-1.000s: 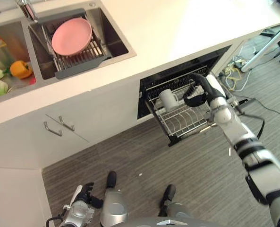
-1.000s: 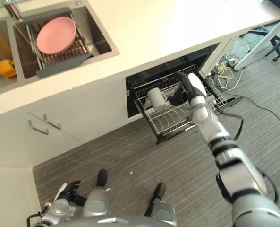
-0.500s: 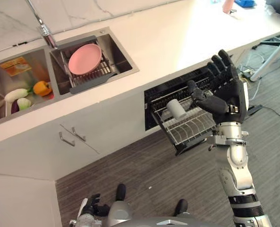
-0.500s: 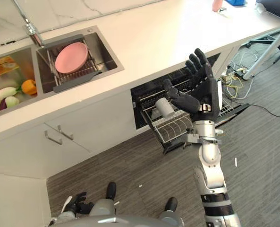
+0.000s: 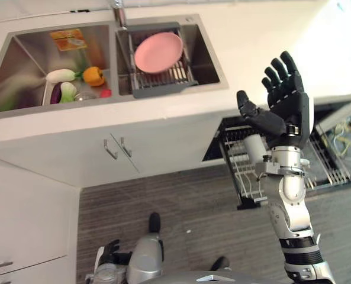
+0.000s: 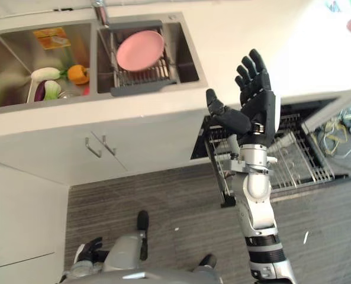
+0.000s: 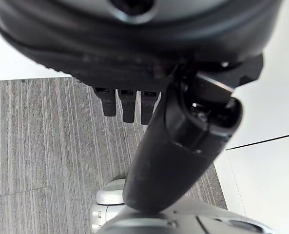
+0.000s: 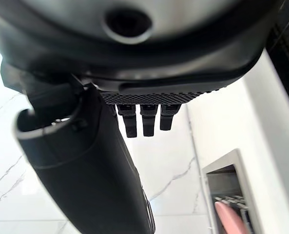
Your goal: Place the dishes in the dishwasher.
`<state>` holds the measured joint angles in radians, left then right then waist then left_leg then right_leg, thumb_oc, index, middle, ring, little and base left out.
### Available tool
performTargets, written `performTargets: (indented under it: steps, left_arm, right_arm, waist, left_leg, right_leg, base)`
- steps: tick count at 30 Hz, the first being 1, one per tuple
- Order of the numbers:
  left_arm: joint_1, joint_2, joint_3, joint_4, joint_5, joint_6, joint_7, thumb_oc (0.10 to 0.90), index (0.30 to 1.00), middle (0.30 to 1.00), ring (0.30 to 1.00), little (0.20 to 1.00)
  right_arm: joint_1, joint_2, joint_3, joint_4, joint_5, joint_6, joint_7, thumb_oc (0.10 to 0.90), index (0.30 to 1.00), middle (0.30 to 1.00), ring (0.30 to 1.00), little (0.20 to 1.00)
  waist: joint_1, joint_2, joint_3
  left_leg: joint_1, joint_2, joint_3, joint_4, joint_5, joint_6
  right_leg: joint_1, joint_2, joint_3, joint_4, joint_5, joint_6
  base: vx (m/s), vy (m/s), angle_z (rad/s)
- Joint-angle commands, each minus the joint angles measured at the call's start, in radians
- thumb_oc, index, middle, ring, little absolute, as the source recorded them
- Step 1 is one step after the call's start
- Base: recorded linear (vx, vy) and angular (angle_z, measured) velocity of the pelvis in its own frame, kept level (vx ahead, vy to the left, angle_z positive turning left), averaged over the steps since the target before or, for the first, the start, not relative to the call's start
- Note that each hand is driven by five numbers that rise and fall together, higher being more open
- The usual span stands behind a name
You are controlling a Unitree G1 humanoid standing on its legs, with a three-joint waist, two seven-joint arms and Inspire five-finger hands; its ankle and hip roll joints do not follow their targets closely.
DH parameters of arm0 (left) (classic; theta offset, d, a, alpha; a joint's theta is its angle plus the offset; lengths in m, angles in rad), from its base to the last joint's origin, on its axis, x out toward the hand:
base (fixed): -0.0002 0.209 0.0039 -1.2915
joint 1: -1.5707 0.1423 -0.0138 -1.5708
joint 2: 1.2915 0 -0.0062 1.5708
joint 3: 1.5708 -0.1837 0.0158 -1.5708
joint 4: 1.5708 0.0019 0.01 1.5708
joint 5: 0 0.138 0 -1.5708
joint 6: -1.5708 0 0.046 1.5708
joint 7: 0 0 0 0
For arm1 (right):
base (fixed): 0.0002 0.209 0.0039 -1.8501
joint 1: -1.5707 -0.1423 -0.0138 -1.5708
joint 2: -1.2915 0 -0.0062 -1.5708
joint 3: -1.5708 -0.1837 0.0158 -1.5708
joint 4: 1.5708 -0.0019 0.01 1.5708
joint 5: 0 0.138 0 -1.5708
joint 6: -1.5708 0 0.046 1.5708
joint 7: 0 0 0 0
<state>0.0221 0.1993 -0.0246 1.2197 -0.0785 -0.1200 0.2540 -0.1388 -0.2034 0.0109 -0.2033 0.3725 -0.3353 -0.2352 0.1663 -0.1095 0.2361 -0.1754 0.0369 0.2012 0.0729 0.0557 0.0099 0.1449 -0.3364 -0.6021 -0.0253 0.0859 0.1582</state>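
White countertop (image 5: 270,35) over grey striped floor (image 5: 181,213). Round pink plate (image 5: 158,51) on dark rack in steel sink (image 5: 211,59); white cup (image 5: 255,145) in pulled-out wire dishwasher rack (image 6: 305,160). Right hand (image 5: 285,109) raised, fingers spread, empty. Left hand (image 5: 107,255) low, fingers straight.

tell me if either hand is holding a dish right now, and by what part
Neither holds anything. The right hand is raised in front of the counter with fingers spread and straight, empty. The left hand hangs low over the floor, empty. The pink plate sits in the sink rack.
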Motion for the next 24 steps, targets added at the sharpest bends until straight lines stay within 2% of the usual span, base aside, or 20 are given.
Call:
performTargets:
  steps: [1,3,4,5,6,7,8,9,10,11,13,14,18,23,24]
  left_arm:
    - [0.034,-0.022,-0.068,0.013,0.016,-0.015,0.004,0.8,0.9,0.9,0.9,0.9]
    - [0.035,-0.007,-0.051,0.01,0.009,-0.012,0.01,0.8,0.9,0.9,0.9,0.9]
    - [0.028,-0.001,-0.049,0.017,0.011,-0.012,0.01,0.8,0.9,0.9,0.9,0.9]
    - [0.02,0.005,-0.06,0.019,0.022,-0.008,0.008,0.8,0.9,0.9,0.9,0.9]
    - [0.019,0.004,-0.059,0.019,0.022,-0.008,0.007,0.8,0.9,0.9,0.9,0.9]
    - [0.006,0.013,-0.074,0.003,0.029,-0.012,0.01,0.8,0.9,0.9,0.9,0.9]
    - [-0.022,0.019,-0.086,0.007,0.037,-0.017,0.012,0.8,0.9,0.9,0.9,0.9]
    - [-0.036,0.022,-0.084,0.009,0.031,-0.018,0.014,0.8,0.9,0.9,0.9,0.9]
    - [-0.036,0.022,-0.084,0.009,0.031,-0.018,0.014,0.8,0.9,0.9,0.9,0.9]
    - [-0.058,0.029,-0.094,0.02,0.03,-0.018,0.011,0.8,0.9,0.9,0.9,0.9]
    - [-0.066,0.037,-0.095,0.01,0.033,-0.021,0.01,0.8,0.9,0.9,0.9,0.9]
    - [-0.058,0.031,-0.092,0.005,0.031,-0.023,0.012,0.8,0.9,0.9,0.9,0.9]
    - [-0.049,0.007,-0.093,0.004,0.024,-0.029,0.019,0.8,0.9,0.9,0.9,0.9]
    - [-0.033,-0.002,-0.096,0.015,0.017,-0.02,0.014,0.8,0.9,0.9,0.9,0.9]
    - [-0.006,-0.008,-0.08,0.039,-0.005,-0.008,0.007,0.8,0.9,0.9,0.9,0.9]
  right_arm:
    - [-0.072,-0.056,-0.035,-0.131,-0.049,-0.113,0.014,0.8,0.9,0.9,0.9,0.9]
    - [-0.071,-0.064,-0.012,-0.146,-0.07,-0.097,0.024,0.8,0.9,0.9,0.9,0.9]
    - [-0.072,-0.067,-0.007,-0.15,-0.086,-0.089,0.031,0.8,0.9,0.9,0.9,0.9]
    - [-0.069,-0.07,-0.003,-0.157,-0.098,-0.086,0.03,0.8,0.9,0.9,0.9,0.9]
    - [-0.07,-0.071,-0.003,-0.157,-0.098,-0.085,0.03,0.8,0.9,0.9,0.9,0.9]
    - [-0.061,-0.079,-0.006,-0.167,-0.102,-0.083,0.034,0.8,0.9,0.9,0.9,0.9]
    - [-0.07,-0.091,-0.005,-0.166,-0.099,-0.083,0.042,0.8,0.9,0.9,0.9,0.9]
    - [-0.073,-0.093,-0.006,-0.176,-0.094,-0.084,0.041,0.8,0.9,0.9,0.9,0.9]
    - [-0.073,-0.093,-0.006,-0.176,-0.094,-0.084,0.041,0.8,0.9,0.9,0.9,0.9]
    - [-0.091,-0.093,0.006,-0.177,-0.09,-0.089,0.036,0.8,0.9,0.9,0.9,0.9]
    - [-0.083,-0.096,0.003,-0.172,-0.083,-0.088,0.036,0.8,0.9,0.9,0.9,0.9]
    - [-0.079,-0.095,0.005,-0.173,-0.086,-0.086,0.036,0.8,0.9,0.9,0.9,0.9]
    - [-0.079,-0.119,0.013,-0.173,-0.102,-0.082,0.043,0.8,0.9,0.9,0.9,0.9]
    - [-0.083,-0.132,0.023,-0.174,-0.112,-0.074,0.035,0.8,0.9,0.9,0.9,0.9]
    - [-0.106,-0.145,0.048,-0.177,-0.066,-0.077,0.05,0.8,0.9,0.9,0.9,0.9]
  waist:
    - [0.021,0.057,-0.076]
    - [0.004,0.06,-0.065]
    - [-0.006,0.069,-0.056]
    - [-0.026,0.076,-0.047]
    - [-0.023,0.08,-0.051]
    - [-0.058,0.089,-0.038]
    - [-0.1,0.097,-0.033]
    - [-0.116,0.092,-0.026]
    - [-0.116,0.092,-0.026]
    - [-0.129,0.084,-0.023]
    - [-0.13,0.077,-0.026]
    - [-0.129,0.073,-0.032]
    - [-0.127,0.065,-0.072]
    - [-0.141,0.057,-0.09]
    - [-0.172,0.048,-0.101]
  left_leg:
    - [0.1,-0.027,-0.046,-0.089,-0.024,-0.021]
    - [0.147,-0.054,-0.058,-0.116,-0.035,0.008]
    - [0.172,-0.054,-0.069,-0.133,-0.033,0.02]
    - [0.196,-0.053,-0.08,-0.141,-0.045,0.026]
    - [0.192,-0.048,-0.078,-0.142,-0.041,0.025]
    - [0.213,-0.048,-0.11,-0.149,-0.046,0.027]
    - [0.231,-0.044,-0.155,-0.16,-0.047,0.018]
    - [0.243,-0.05,-0.177,-0.16,-0.053,0.014]
    - [0.243,-0.05,-0.177,-0.16,-0.053,0.014]
    - [0.245,-0.049,-0.194,-0.16,-0.057,0.003]
    - [0.243,-0.056,-0.213,-0.157,-0.056,-0.001]
    - [0.247,-0.054,-0.211,-0.156,-0.061,-0.001]
    - [0.244,-0.05,-0.19,-0.153,-0.07,-0.016]
    - [0.248,-0.035,-0.167,-0.153,-0.071,-0.032]
    - [0.257,-0.022,-0.133,-0.153,-0.069,-0.044]
  right_leg:
    - [0.007,-0.037,0.045,0.239,-0.074,0.049]
    - [-0.057,-0.07,0.114,0.406,-0.009,0.057]
    - [-0.087,-0.066,0.147,0.47,0.007,0.057]
    - [-0.122,-0.042,0.194,0.521,-0.009,0.059]
    - [-0.127,-0.036,0.195,0.516,-0.004,0.055]
    - [-0.185,0.035,0.276,0.543,-0.048,0.041]
    - [-0.263,0.143,0.363,0.484,-0.102,0.008]
    - [-0.285,0.167,0.383,0.439,-0.126,0.0]
    - [-0.285,0.167,0.383,0.439,-0.126,0.0]
    - [-0.286,0.173,0.369,0.309,-0.11,-0.013]
    - [-0.261,0.173,0.393,0.263,-0.109,-0.009]
    - [-0.233,0.166,0.381,0.241,-0.108,-0.001]
    - [-0.143,0.177,0.375,0.111,-0.11,-0.007]
    - [-0.117,0.189,0.399,0.064,-0.104,-0.011]
    - [-0.099,0.195,0.43,0.033,-0.1,-0.019]
  base:
    - [0.26,0.417,0.19]
    - [0.19,0.306,0.07]
    - [0.18,0.244,0.04]
    - [0.1,0.146,0.01]
    - [0.12,0.104,0.13]
    - [0.18,0.055,0.25]
    - [0.26,0.029,0.55]
    - [0.2,-0.013,0.42]
    - [0.14,-0.093,0.73]
    - [0.07,-0.066,0.44]
    - [0.07,-0.076,0.45]
    - [0.07,-0.052,0.51]
    - [0.09,-0.065,0.51]
    - [0.05,-0.08,-0.28]
    - [0.03,-0.132,-0.47]
